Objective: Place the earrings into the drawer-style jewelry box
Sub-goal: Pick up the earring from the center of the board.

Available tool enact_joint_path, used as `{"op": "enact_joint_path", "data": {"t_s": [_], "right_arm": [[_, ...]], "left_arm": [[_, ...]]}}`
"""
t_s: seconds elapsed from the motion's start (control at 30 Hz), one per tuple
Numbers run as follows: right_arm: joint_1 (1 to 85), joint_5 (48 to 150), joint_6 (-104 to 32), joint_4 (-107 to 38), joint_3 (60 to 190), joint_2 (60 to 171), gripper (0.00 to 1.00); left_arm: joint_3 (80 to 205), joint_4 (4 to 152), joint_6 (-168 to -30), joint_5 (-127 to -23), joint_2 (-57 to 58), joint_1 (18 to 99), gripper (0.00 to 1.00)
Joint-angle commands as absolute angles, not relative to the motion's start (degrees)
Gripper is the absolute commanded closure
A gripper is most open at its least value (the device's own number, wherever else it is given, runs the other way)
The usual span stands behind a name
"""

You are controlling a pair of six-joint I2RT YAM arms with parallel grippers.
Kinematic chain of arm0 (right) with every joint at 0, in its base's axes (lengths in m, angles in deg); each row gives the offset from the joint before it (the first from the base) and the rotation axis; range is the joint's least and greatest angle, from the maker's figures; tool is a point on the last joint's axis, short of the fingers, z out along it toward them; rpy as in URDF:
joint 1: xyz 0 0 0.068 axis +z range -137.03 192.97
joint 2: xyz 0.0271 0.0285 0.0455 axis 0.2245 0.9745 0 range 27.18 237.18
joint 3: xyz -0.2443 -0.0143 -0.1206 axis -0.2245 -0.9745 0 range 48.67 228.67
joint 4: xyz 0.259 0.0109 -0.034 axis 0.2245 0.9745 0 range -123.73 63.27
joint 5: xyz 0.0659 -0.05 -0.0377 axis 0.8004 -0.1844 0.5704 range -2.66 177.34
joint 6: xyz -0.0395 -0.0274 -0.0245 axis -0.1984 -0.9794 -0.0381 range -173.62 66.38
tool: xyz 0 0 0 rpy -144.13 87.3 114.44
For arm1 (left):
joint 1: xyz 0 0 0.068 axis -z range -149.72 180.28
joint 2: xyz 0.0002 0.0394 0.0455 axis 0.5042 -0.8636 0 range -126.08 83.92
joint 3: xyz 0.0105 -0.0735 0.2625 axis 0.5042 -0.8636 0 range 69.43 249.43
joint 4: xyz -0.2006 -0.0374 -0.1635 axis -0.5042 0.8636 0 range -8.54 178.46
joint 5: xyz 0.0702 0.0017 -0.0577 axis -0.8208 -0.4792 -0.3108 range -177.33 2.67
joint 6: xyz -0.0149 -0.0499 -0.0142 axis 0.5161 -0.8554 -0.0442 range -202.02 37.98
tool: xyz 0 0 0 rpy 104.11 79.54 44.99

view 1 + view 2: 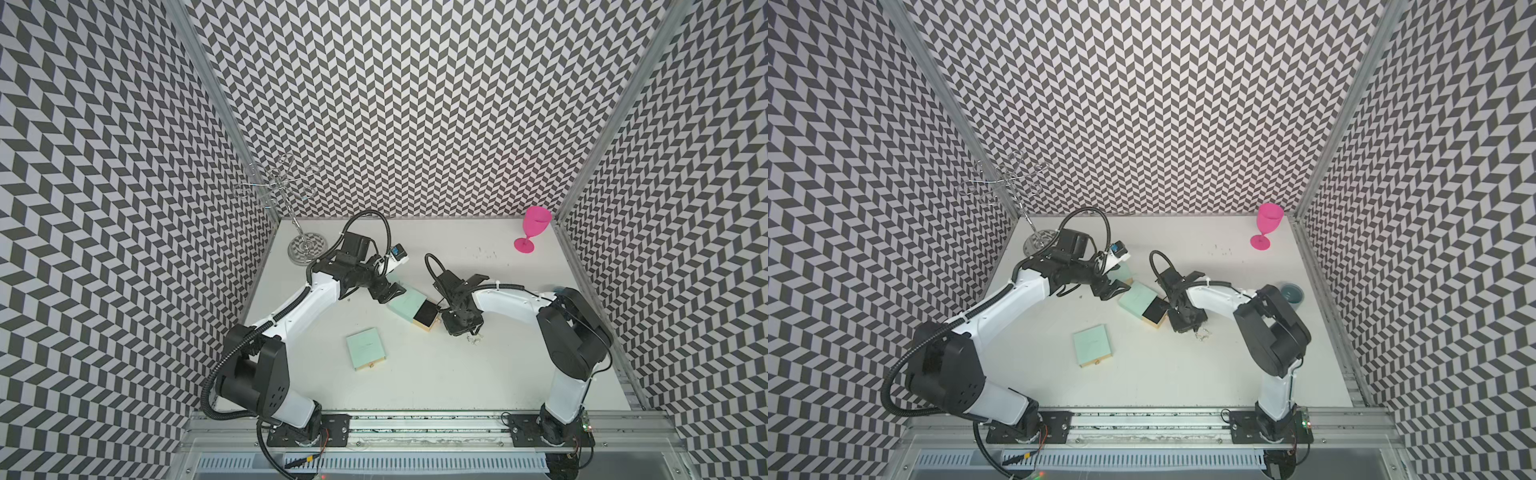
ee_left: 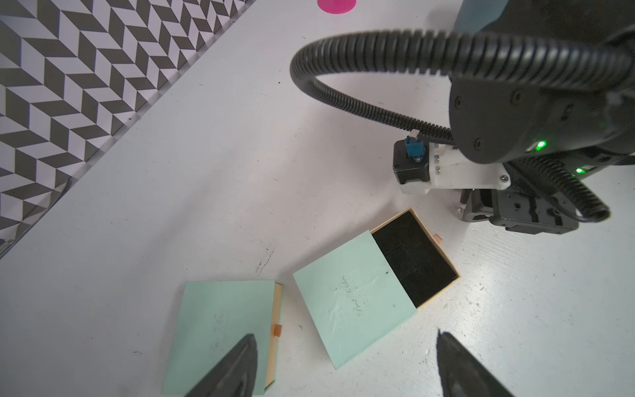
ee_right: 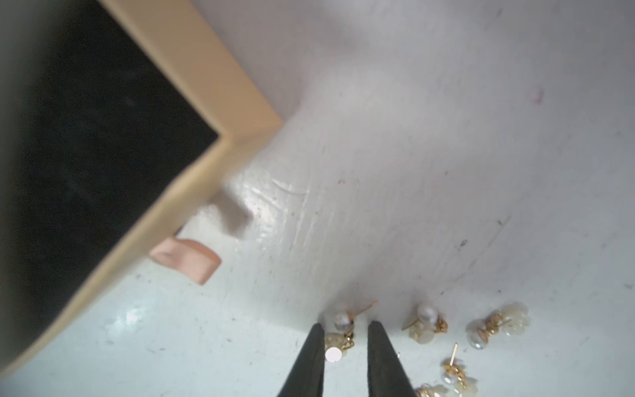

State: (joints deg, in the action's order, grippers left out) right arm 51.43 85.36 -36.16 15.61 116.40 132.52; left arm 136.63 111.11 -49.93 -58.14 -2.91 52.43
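Note:
The drawer-style jewelry box [image 1: 409, 302] lies mid-table: a mint sleeve [image 2: 347, 309] with its black-lined drawer [image 2: 412, 261] pulled partly out, a pink tab on the drawer's front. Several earrings [image 1: 473, 338] with pale beads and gold posts lie on the table just beside the drawer's front. My right gripper [image 3: 345, 326] is down among them, open a little. Its fingers straddle one earring [image 3: 340, 333], which lies against one finger with a gap to the other. Other earrings [image 3: 427, 323] lie beside it. My left gripper [image 2: 345, 333] hovers open over the sleeve's far end, holding nothing.
A second closed mint box [image 1: 366, 348] lies nearer the front. A third mint box [image 2: 220, 326] sits partly under the left wrist. A pink goblet [image 1: 534, 228] stands at the back right, a wire stand [image 1: 303, 245] at the back left, a blue bowl [image 1: 1291, 293] behind the right arm.

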Motion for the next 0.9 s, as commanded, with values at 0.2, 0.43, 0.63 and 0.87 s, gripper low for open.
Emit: {"op": "enact_joint_path", "data": {"t_s": [0.2,0.43,0.63,0.87], "right_arm": [[51.7,86.4,-34.2,15.6,114.5,130.6,0.78],[52.3,88.1,-34.1,15.4,112.8,131.2,0.8],[52.4,88.2,-33.8,14.3,111.9,131.8,0.82],[52.4,88.8,-33.9,14.0,111.7,132.2,0.86]], "left_arm": [[136.1,110.7,-48.8,-58.2,-0.9,53.4,0.17],[135.5,110.4,-49.0,-58.2,-0.4,53.8,0.18],[135.3,110.2,-49.1,-58.2,-0.3,54.0,0.17],[135.7,110.6,-48.6,-58.6,-0.1,54.0,0.17]]}}
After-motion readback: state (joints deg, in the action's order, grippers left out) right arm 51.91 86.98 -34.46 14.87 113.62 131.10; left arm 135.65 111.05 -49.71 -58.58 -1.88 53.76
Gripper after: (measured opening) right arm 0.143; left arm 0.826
